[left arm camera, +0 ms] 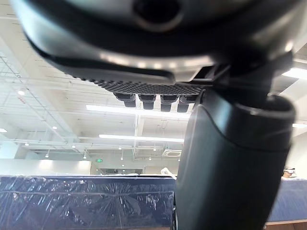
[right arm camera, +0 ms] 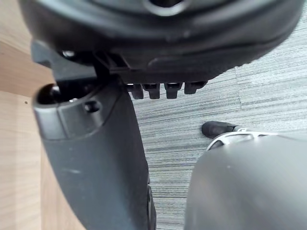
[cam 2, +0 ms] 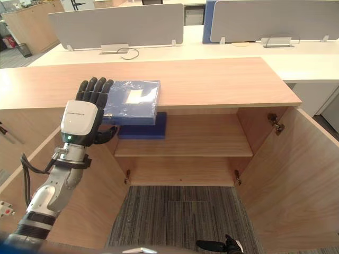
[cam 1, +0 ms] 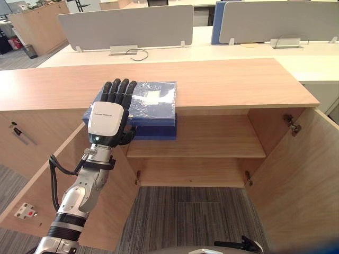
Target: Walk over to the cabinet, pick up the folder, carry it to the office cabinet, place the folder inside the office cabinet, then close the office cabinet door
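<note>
Folder (cam 1: 153,100) lay at the cabinet (cam 1: 238,79) top's near edge, left of middle, doors open. My left hand (cam 1: 108,119) was at its left end; grip, couldn't tell. Right hand (right arm camera: 96,158) hung slack. Reaching step, I'd say. Next: grip the folder.

The left hand (cam 1: 108,114) reaches forward, fingers straight; the right hand (right arm camera: 96,153) hangs low, relaxed.
</note>
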Controlling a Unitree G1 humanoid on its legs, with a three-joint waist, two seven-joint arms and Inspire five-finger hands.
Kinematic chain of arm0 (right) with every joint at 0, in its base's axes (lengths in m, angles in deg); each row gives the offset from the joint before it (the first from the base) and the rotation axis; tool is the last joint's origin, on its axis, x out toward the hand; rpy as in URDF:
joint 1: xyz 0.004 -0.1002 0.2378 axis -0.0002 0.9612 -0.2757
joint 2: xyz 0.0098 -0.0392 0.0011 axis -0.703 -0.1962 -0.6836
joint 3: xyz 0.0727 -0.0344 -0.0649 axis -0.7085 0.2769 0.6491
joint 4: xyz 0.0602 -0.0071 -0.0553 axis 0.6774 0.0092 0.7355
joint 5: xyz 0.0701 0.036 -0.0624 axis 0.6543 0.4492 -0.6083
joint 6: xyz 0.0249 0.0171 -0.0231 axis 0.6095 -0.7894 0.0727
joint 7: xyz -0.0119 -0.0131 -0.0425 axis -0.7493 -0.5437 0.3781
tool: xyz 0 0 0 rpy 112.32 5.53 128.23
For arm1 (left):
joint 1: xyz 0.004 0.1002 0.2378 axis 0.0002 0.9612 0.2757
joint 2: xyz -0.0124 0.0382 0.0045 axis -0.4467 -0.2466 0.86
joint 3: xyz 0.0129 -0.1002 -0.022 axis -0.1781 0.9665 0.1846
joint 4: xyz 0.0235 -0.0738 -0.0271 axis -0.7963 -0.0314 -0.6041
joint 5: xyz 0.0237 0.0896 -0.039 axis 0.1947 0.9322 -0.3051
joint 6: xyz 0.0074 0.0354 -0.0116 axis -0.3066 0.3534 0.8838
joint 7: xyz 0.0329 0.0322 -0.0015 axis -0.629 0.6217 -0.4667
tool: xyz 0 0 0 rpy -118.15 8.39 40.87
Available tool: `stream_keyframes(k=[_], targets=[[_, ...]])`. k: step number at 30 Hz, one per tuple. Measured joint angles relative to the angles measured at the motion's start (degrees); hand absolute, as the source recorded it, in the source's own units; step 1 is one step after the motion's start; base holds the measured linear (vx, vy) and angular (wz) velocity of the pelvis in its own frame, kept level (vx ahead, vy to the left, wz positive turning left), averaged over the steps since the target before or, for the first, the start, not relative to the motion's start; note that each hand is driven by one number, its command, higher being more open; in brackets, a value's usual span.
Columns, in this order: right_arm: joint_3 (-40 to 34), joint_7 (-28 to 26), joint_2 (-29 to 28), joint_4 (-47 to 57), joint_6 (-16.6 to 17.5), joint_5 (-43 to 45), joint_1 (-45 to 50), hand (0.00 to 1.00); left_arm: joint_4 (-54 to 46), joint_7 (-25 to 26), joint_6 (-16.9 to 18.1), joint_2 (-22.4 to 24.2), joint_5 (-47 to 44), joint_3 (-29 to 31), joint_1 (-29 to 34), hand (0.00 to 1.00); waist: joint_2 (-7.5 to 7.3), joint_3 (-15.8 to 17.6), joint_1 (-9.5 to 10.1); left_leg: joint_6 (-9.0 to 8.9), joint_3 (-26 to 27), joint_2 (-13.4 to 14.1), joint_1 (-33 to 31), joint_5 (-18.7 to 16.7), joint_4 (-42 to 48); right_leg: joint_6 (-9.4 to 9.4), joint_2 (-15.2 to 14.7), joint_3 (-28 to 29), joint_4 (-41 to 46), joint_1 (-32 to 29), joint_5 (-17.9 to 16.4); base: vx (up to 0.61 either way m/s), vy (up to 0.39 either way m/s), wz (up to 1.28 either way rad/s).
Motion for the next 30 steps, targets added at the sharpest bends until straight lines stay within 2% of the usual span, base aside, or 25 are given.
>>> stream_keyframes(k=[10,11,17,20,30], targets=[[1.5,-0.1,0.0,1.1,-0.1,-2.1,1.3,1.0,7.1,-1.9,-2.0,0.0,-0.1,-1.1,-3.1,1.0,-0.53,0.3,-0.63,-0.07,0.3,0.1,0.3,0.0,0.0,-0.07,0.1,0.4,0.1,0.0,0.1,0.0,0.002,-0.01],[1.5,-0.2,0.0,1.2,-0.1,-2.1,1.5,1.0,7.7,-2.2,-2.1,0.0,-0.1,-1.1,-3.2,0.0,-0.53,0.3,-0.66,-0.09,0.4,0.1,0.4,-0.1,0.0,-0.07,0.1,0.4,0.1,0.0,0.1,0.0,0.0,0.0],[1.5,-0.2,-0.1,1.5,-0.1,-2.1,2.0,1.0,11.1,-2.9,-3.3,0.0,-1.3,-1.1,-3.5,0.0,-0.59,0.4,-1.01,-0.31,0.7,0.2,0.7,-0.1,0.0,-0.07,0.1,0.8,0.3,0.0,0.1,-0.01,0.002,-0.01],[1.5,-0.2,-0.2,1.8,-0.1,-2.1,2.1,1.0,11.5,-2.5,-3.7,0.0,-1.3,-1.0,-6.1,0.0,-0.71,0.6,-0.91,-0.4,0.9,0.2,1.0,-0.1,0.0,-0.07,0.0,1.1,0.6,0.0,0.1,-0.03,0.006,-0.04],[1.5,-0.4,-0.2,2.3,-0.1,-2.3,2.1,1.0,8.8,0.3,-3.2,-0.2,-1.0,0.1,-9.7,0.0,-0.7,0.8,-1.49,-0.46,1.5,0.3,1.4,-0.2,0.0,-0.06,0.0,1.7,0.9,-0.1,0.1,-0.01,0.002,-0.03]])
